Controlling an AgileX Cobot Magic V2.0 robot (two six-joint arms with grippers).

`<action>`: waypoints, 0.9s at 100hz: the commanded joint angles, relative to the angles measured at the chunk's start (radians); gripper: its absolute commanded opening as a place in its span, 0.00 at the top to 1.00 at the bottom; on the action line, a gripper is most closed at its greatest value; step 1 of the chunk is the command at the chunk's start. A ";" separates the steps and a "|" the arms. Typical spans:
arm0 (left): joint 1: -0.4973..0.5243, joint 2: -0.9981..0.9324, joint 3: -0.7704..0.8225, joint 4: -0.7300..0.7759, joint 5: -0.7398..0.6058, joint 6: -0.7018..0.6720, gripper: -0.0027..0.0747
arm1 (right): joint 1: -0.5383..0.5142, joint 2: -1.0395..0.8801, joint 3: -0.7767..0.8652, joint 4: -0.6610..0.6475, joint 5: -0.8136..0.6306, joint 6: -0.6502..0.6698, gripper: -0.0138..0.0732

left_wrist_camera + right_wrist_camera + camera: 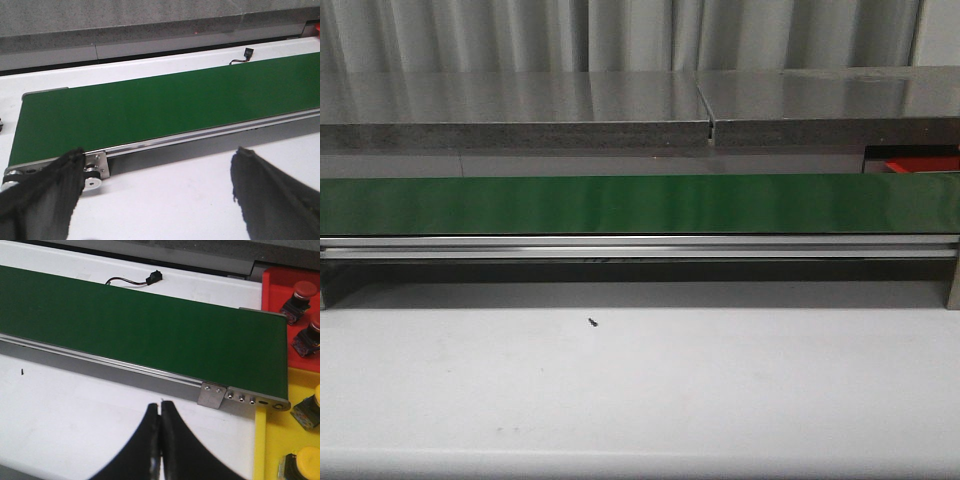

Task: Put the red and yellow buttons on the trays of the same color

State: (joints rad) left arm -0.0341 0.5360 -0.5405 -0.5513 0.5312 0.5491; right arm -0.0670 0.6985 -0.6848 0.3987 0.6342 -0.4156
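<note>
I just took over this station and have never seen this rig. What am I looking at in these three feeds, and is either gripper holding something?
The front view looks forward over a white table to a green conveyor belt; no arm shows there. The other two feeds come from wrist cameras. The left gripper is open and empty. The right gripper is shut, holding nothing. Past the belt's end, the right wrist view shows two red buttons on a red tray and two yellow buttons on a yellow tray.

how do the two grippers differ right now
The left gripper has its fingers spread wide, while the right gripper has its fingers pressed together. The left one sits near the roller end of the green belt; the right one sits near the end beside the yellow tray. Both are black, empty, and over the white table.
</note>
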 commanded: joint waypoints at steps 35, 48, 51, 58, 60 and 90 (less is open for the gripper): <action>0.175 0.446 -0.481 0.225 0.119 -0.344 0.25 | 0.003 -0.003 -0.028 0.013 -0.059 -0.014 0.92; 0.230 0.628 -0.635 0.221 0.124 -0.354 0.31 | 0.003 -0.003 -0.028 0.013 -0.059 -0.014 0.92; 0.242 0.666 -0.665 0.221 0.127 -0.363 0.32 | 0.003 -0.003 -0.028 0.013 -0.059 -0.014 0.92; 0.270 0.759 -0.738 0.221 0.142 -0.368 0.33 | 0.003 -0.003 -0.028 0.013 -0.059 -0.014 0.92; 0.278 0.786 -0.759 0.221 0.150 -0.373 0.33 | 0.003 -0.003 -0.028 0.013 -0.059 -0.014 0.92; 0.354 1.123 -0.998 0.223 0.218 -0.391 0.33 | 0.003 -0.003 -0.028 0.013 -0.059 -0.014 0.92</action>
State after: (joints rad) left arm 0.3036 1.6341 -1.4617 -0.3144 0.7846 0.1717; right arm -0.0670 0.6985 -0.6848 0.3987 0.6342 -0.4156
